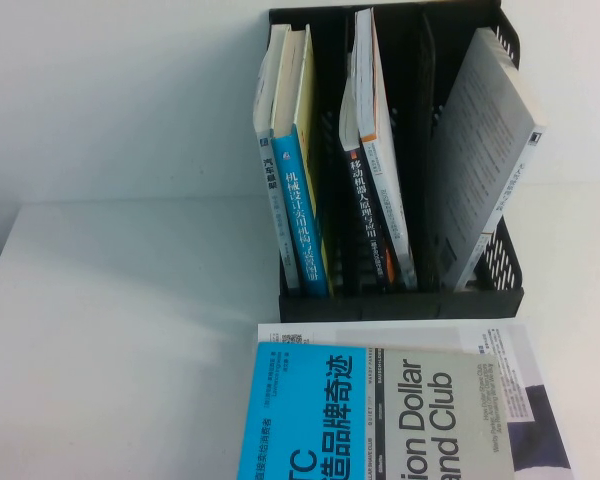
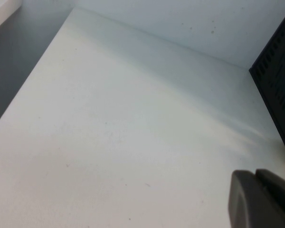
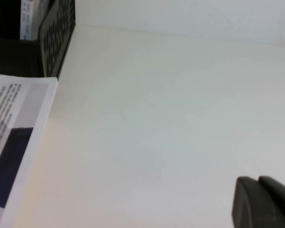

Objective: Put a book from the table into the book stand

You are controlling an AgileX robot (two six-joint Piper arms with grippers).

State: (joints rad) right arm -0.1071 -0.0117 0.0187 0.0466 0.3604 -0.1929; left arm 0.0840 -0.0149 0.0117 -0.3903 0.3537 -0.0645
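Observation:
A black mesh book stand (image 1: 400,300) stands at the back of the white table with several books upright or leaning in its slots. A blue-and-grey book (image 1: 380,420) lies flat on another white-covered book (image 1: 510,350) at the table's front, in front of the stand. Neither arm shows in the high view. My left gripper (image 2: 256,178) is shut and empty over bare table, left of the stand's side (image 2: 278,80). My right gripper (image 3: 257,183) is shut and empty over bare table, right of the flat book's corner (image 3: 14,137) and the stand (image 3: 57,33).
The white table (image 1: 130,330) reaches a white wall behind. Its left edge runs diagonally at the far left. In the stand, a grey book (image 1: 485,160) leans in the right slot.

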